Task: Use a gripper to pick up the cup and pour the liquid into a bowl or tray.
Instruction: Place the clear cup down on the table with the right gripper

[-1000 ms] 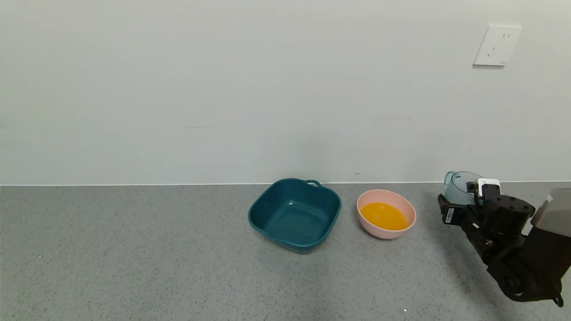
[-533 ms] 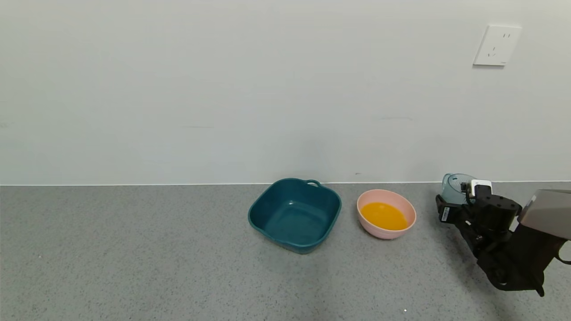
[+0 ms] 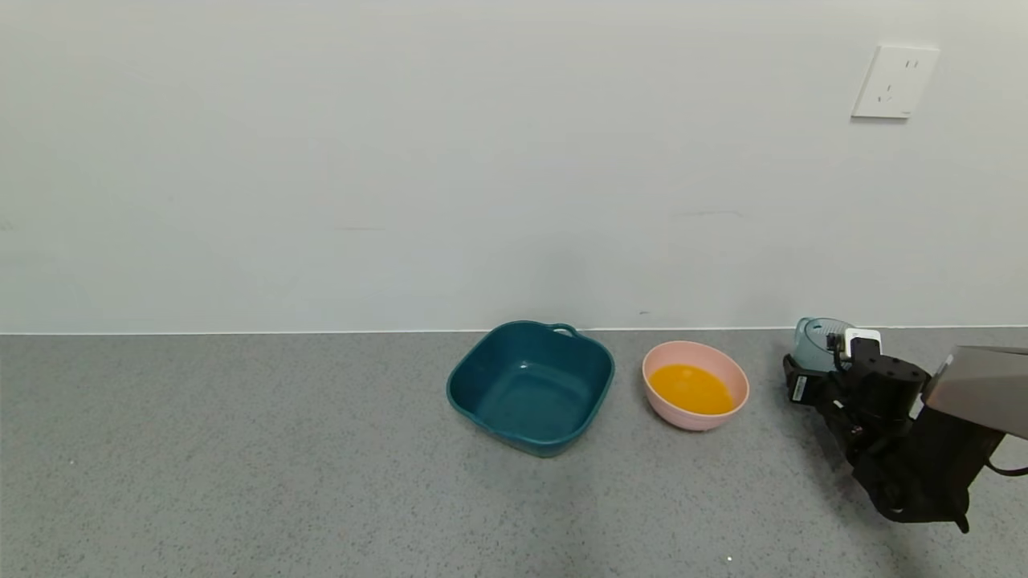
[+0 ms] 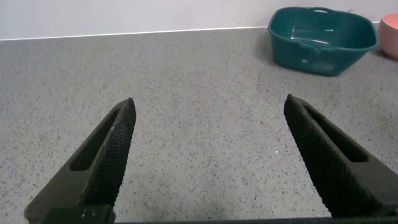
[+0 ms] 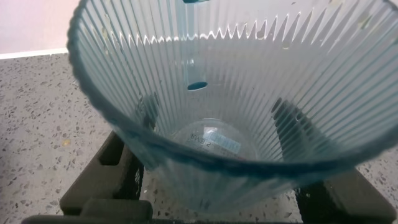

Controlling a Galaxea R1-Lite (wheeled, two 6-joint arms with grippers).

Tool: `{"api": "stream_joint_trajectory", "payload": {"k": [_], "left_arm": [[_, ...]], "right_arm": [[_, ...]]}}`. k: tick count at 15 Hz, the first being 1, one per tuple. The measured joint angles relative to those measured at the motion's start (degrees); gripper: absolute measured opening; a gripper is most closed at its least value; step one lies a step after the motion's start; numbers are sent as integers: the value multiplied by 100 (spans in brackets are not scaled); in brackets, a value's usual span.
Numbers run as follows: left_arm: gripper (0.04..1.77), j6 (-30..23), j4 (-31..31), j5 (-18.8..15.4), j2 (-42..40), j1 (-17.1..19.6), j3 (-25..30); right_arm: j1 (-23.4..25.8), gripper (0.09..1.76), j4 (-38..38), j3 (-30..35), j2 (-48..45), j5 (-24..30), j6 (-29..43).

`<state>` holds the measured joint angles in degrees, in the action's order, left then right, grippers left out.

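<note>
The pale pink bowl (image 3: 692, 421) stands on the counter and holds the orange-yellow liquid (image 3: 691, 388). My right gripper (image 3: 821, 357) is to the right of the bowl, near the wall, and is shut on the translucent blue-grey cup (image 3: 813, 339). The cup is upright and low over the counter. In the right wrist view the cup (image 5: 236, 93) is empty, with a label on its base, and black fingers (image 5: 115, 171) press on both sides of it. My left gripper (image 4: 210, 106) is open and empty over bare counter; it does not show in the head view.
A dark teal square basin (image 3: 530, 387) with a handle stands empty just left of the bowl; it also shows in the left wrist view (image 4: 320, 31). The grey speckled counter ends at a white wall behind. A wall socket (image 3: 894, 82) is at upper right.
My right arm has come down and slightly left with the cup, which now sits lower, close to the counter. The bowl, liquid and basin have not moved.
</note>
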<state>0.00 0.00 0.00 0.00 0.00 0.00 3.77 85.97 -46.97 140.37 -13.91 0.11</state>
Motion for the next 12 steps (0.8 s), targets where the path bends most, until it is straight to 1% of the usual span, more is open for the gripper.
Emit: {"api": "stream_joint_trajectory", "payload": {"k": [12], "left_arm": [[172,0,0,0,0,0,0]], "right_arm": [[-33,134,9,30,63,5,66]]}}
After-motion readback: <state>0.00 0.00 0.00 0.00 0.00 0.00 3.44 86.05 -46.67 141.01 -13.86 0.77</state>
